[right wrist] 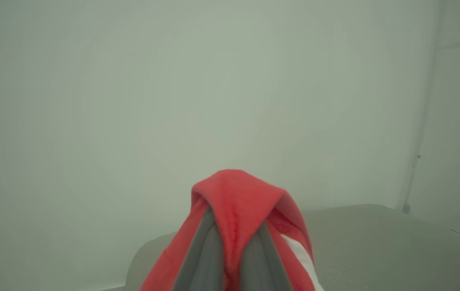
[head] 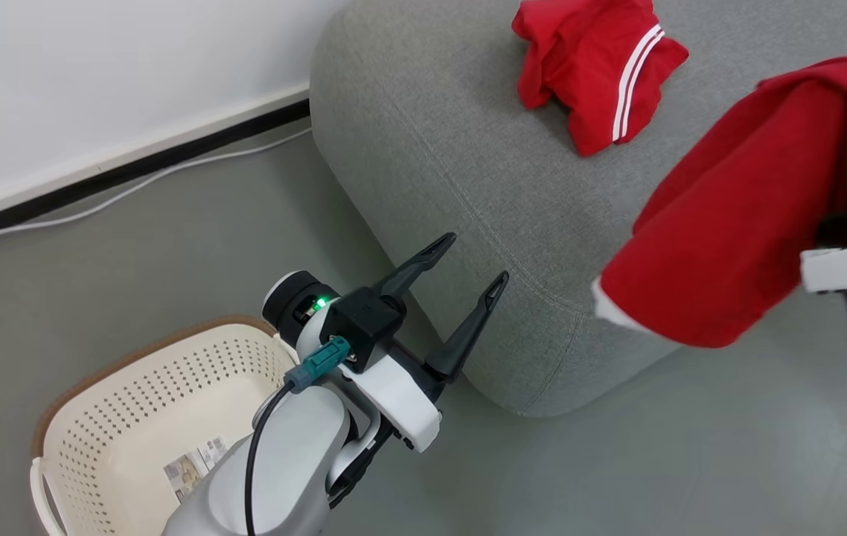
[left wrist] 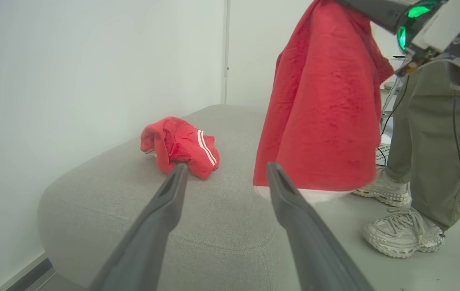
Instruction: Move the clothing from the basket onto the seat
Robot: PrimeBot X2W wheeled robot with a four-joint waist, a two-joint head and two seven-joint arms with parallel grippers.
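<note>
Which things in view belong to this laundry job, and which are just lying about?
Job: held red garment, right gripper shut on it, striped red garment on the sofa, basket, open left gripper.
Not job: white floor cable, person's legs and shoes.

I count two pieces of red clothing: one lying garment (head: 595, 67) and one hanging garment (head: 721, 216). The lying garment carries two white stripes (head: 635, 82), side by side. There is one basket (head: 170, 380), and it has one sticker (head: 196, 465) on its base. There is one seat (head: 431, 149). The claws are two, the left claw (head: 475, 257) and the right claw (right wrist: 235, 242), and each of them has two dark fingers (head: 468, 324). One white cable (head: 118, 197) lies on the floor (head: 170, 260). One person (left wrist: 428, 141) is there, with two legs and two pale shoes (left wrist: 401, 236).
</note>
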